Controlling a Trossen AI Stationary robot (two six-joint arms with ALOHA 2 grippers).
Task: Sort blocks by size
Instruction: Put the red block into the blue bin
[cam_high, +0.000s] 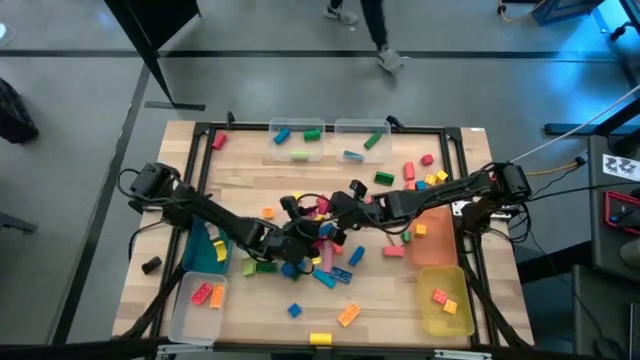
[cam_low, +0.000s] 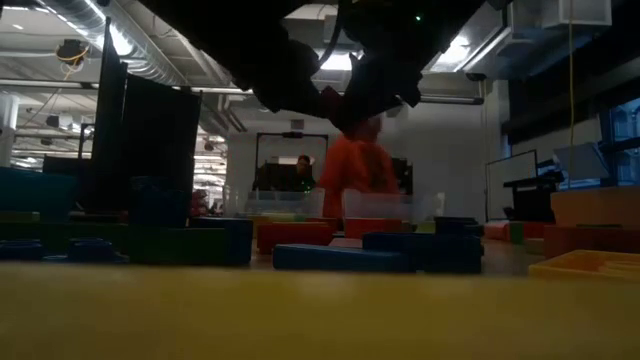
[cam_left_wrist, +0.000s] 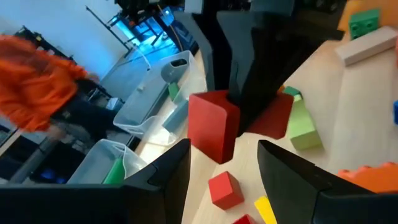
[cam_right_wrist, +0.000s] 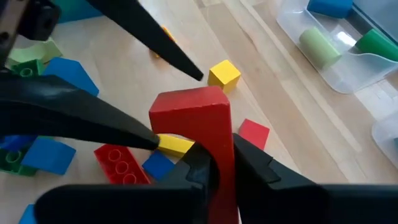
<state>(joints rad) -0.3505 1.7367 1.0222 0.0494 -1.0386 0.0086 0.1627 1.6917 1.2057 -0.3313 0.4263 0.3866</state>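
Both arms meet over the loose pile of blocks at the table's middle. My right gripper reaches in from the right and is shut on a tall red block, which also shows in the left wrist view as the red block. My left gripper comes from the left, open. Its two fingers point at the red block's free end, one on each side and just short of it. No touch shows. Many other blocks lie flat on the wood around them. My right gripper pinches the red block between its two fingers at the block's end nearest the wrist, one finger on each of two opposite faces. The fingers slant down from the table's right side. The block juts out beyond them, above the blocks on the table.
Two clear bins with blocks stand at the far edge. A blue bin and a clear bin are near left, an orange bin and a yellow bin near right. A person in orange is beyond the table.
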